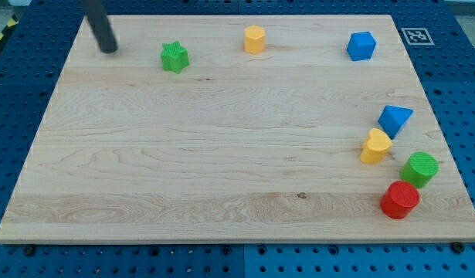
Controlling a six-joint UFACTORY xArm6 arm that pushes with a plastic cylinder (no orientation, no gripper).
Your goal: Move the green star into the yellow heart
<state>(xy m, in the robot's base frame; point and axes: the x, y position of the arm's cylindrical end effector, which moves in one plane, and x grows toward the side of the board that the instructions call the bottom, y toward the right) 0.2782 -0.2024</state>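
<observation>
The green star point(174, 57) lies near the view's top left on the wooden board point(222, 154). The yellow heart point(375, 146) lies far off at the view's right, just below the blue triangle point(395, 120). My tip point(109, 50) rests on the board left of the green star, about a block's width or more away from it, not touching. The rod leans up toward the view's top left.
A yellow hexagon point(254, 38) sits at the top centre, right of the star. A blue cube point(361, 45) is at the top right. A green cylinder point(419, 168) and a red cylinder point(399, 200) sit below the yellow heart near the right edge.
</observation>
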